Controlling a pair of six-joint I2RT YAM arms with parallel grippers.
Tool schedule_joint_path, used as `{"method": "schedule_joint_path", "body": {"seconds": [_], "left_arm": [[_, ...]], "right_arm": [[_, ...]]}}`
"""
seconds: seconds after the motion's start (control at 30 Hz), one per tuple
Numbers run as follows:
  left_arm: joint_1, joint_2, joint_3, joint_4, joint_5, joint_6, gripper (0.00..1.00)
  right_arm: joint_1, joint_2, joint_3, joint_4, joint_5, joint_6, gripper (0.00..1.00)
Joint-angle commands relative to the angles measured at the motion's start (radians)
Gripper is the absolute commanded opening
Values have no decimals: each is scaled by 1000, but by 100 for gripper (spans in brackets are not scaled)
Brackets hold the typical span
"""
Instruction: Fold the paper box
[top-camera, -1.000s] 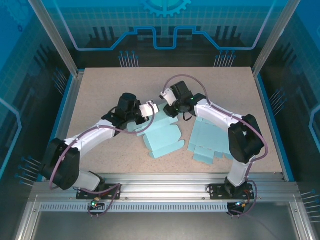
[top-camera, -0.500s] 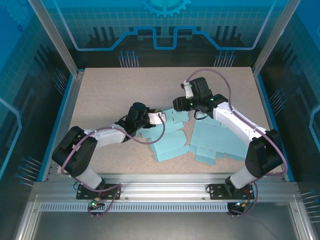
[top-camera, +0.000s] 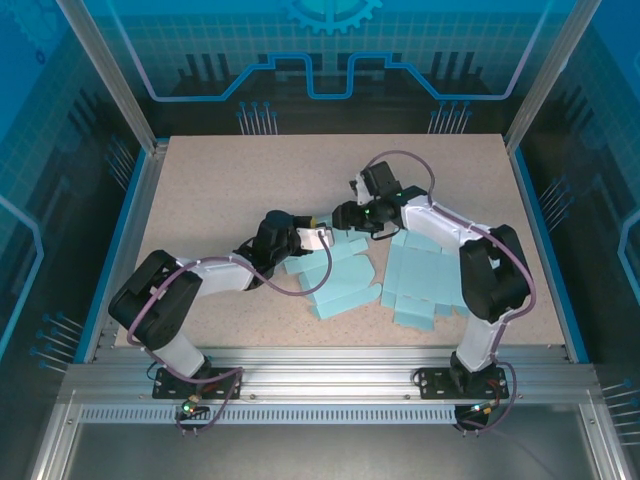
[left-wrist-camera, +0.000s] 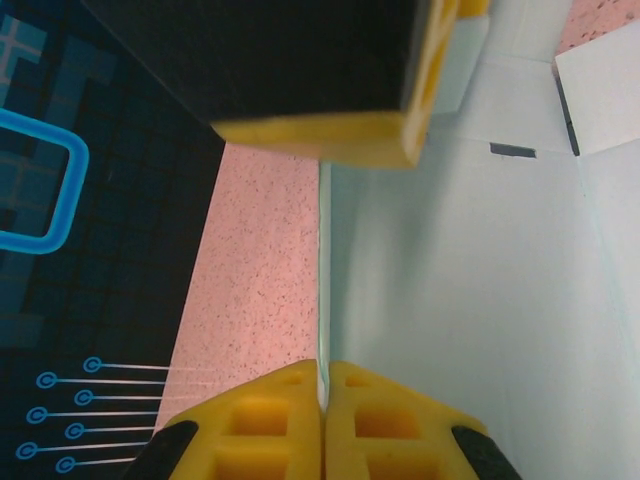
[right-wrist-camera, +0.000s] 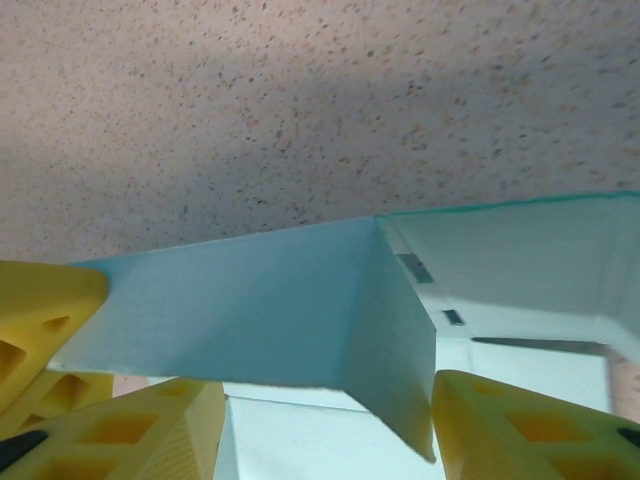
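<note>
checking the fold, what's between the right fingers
A creased flap of the blue box stands between the right fingers, which are apart on either side of it, in the right wrist view.

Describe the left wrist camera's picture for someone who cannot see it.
The left hand, its yellow fingers pinched shut, grips the thin edge of a pale blue cardboard box sheet. A speckled pinkish table lies to the left of the sheet.

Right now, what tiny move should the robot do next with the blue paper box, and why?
Probably shut the right gripper on the raised flap. Its jaws stand open with that flap seemingly between them, while the left gripper is shut on the edge of the paper box, steadying it.
</note>
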Motion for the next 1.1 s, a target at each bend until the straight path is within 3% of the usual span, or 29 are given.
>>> {"method": "schedule_joint_path", "body": {"seconds": [0.0, 0.17, 0.3, 0.6, 1.07], "left_arm": [[-10, -5, -14, 62, -18, 30, 0], [-10, 3, -18, 67, -27, 45, 0], [-10, 7, -27, 91, -38, 57, 0], [-3, 24, -29, 83, -47, 117, 0], [77, -41, -79, 143, 59, 12, 0]], "right_arm": [[-6, 36, 35, 66, -110, 53, 57], [-6, 57, 44, 130, -199, 84, 59], [-6, 44, 40, 142, -176, 89, 63], [-8, 51, 40, 142, -170, 86, 63], [-85, -241, -301, 189, -68, 8, 69]]}}
